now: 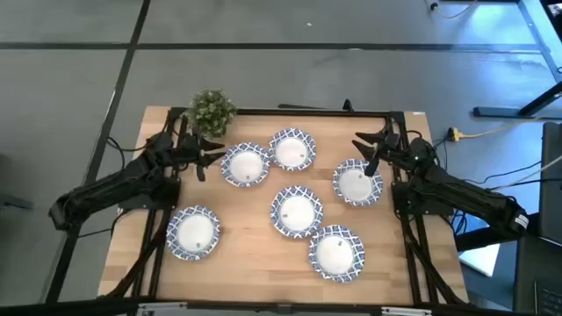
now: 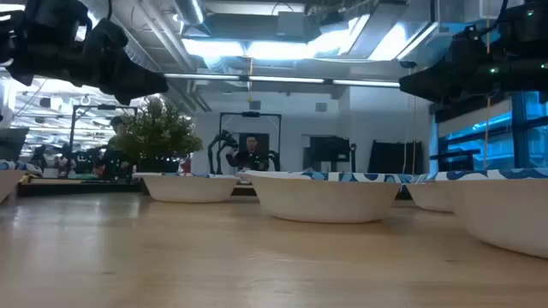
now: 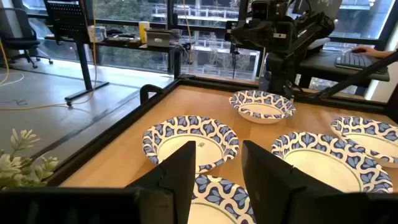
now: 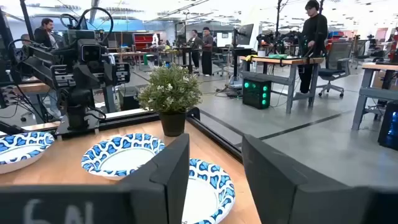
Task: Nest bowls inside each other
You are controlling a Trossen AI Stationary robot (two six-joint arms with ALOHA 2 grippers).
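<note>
Since all six bowls [image 1: 296, 211] lie separate on the table [image 1: 255, 263], none nested, spread in front of the potted plant [image 1: 212, 111]: likely light, stiff, slippery, best pinched at the rim by left gripper [image 1: 211, 155] or right gripper [image 1: 362, 145], both parted and empty.

My table [image 1: 255, 263] is light wood w/ a black frame, a small green potted plant [image 1: 212, 111] at its far-left corner, grey floor around it, and beyond I see desks, monitors and a few people [image 4: 314, 31] standing or seated.
</note>
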